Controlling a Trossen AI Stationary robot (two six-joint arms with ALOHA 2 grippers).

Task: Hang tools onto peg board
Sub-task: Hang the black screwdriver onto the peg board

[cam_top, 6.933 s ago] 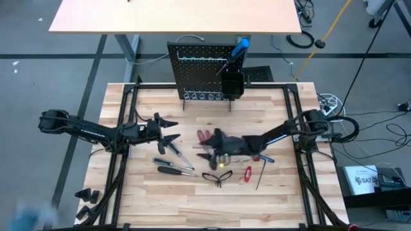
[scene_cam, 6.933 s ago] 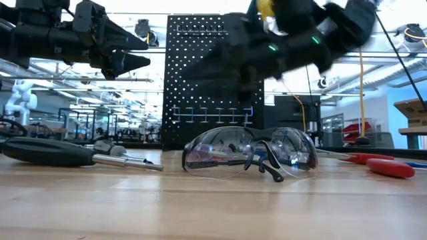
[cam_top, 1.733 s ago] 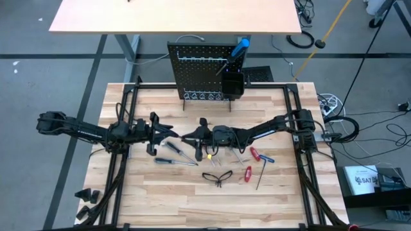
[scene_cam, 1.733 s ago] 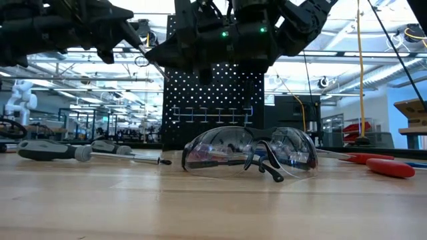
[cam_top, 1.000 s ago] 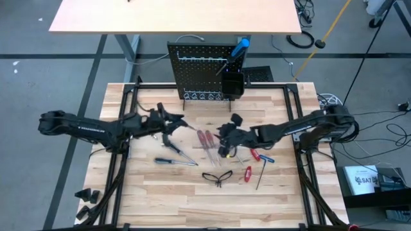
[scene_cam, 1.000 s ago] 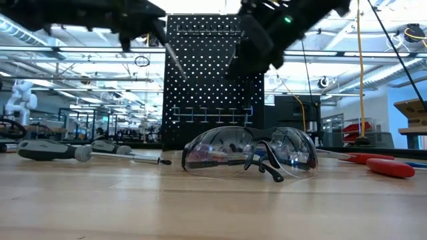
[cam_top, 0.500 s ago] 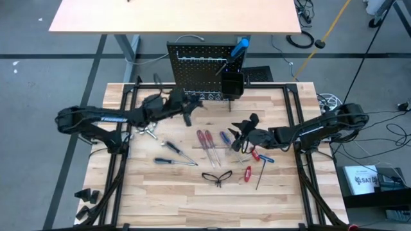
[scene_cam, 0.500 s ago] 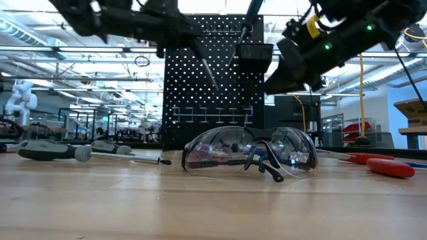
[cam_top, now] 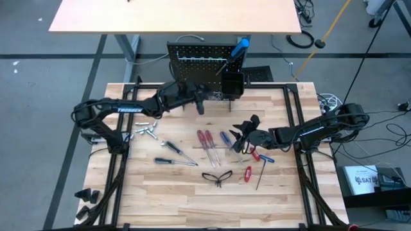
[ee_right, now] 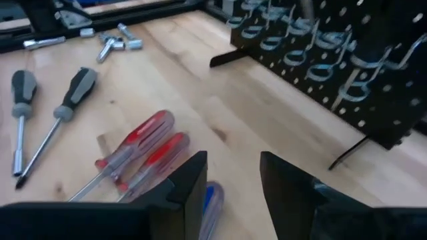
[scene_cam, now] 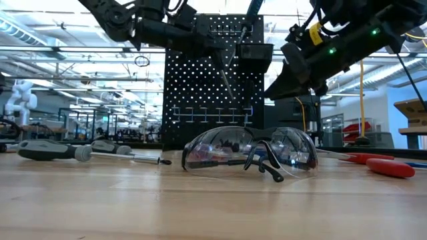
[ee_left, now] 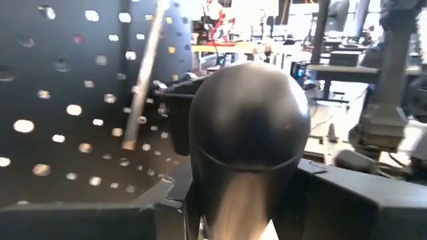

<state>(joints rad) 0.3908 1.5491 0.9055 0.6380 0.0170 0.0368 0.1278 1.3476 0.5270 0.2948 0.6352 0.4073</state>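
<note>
- The left gripper (cam_top: 198, 101) sits at twelve o'clock on the table (cam_top: 270, 186), right in front of the peg board (cam_top: 192, 74), with its jaws clamped on a black-handled screwdriver (ee_left: 248, 133). In the left wrist view the rounded handle fills the space between the fingers, and the low view shows the shaft (scene_cam: 227, 83) slanting down across the holes.
- Risk: the shaft hangs at an angle, so the tip could strike the panel or snag a pale hook (ee_right: 347, 83) instead of seating. That could tip the board on its small feet.
- Risk: the grip is on a smooth round handle, so a knock could twist the tool in the jaws. How firm the hold is I cannot judge from here.
- The black bin (cam_top: 232, 83) lies just at three o'clock of the gripper. A sideways drift could bump it or the blue-handled tool (cam_top: 240, 46) on the board just above it.
- The right gripper (cam_top: 243, 133) hovers at about three o'clock of table centre, jaws partly apart and holding nothing, above the blue-handled screwdriver.
- The glasses (cam_top: 217, 175) lie at six o'clock, and small silver pieces (cam_top: 142, 130) lie at nine o'clock.
</note>
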